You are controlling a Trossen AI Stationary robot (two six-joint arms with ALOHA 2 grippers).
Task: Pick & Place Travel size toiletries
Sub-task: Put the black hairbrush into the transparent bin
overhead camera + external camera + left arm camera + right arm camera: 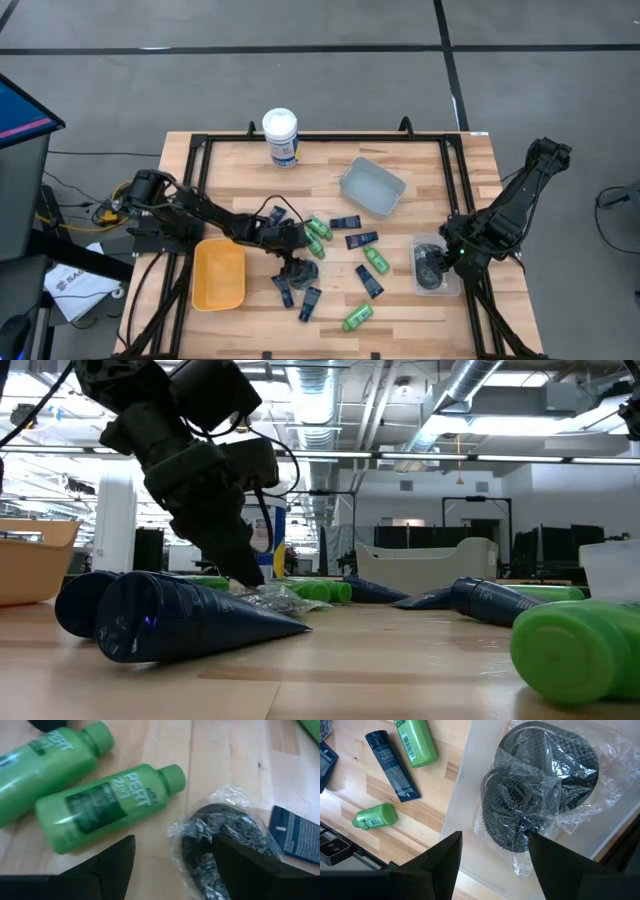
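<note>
Wooden table (240, 160) with black frame, both arms over it. Left arm reaches from the left edge toward table centre; left gripper (297, 262) is down at the surface, fingers spread apart, grasping nothing. Its wrist view shows the fingers (112, 862) straddling bare wood next to a plastic-wrapped dark grey tin (212, 845), one finger right at the wrap; cannot tell if it touches. Right arm comes in from the right edge; right gripper (447, 256) hangs over the clear bin (420, 243) at the right side, fingers open (442, 857), empty.

Orange bin (220, 275) sits front-left, just beside the left arm. Grey bin (372, 185) sits tilted, rear of centre. White canister (281, 137) with blue label stands at the rear edge.

Clear bin holds two wrapped dark tins (540, 795), overlapping.

Toiletries are scattered on the table centre between orange and clear bins: two green Pert bottles (110, 805) lying side by side just beside the left gripper, more green bottles near centre (375, 260) and one at the front (357, 317). Navy tubes (362, 239) lie flat around them, several near the left gripper (310, 303). Low view: navy tube (190, 618) close up, green bottle (580, 650) at the right.
</note>
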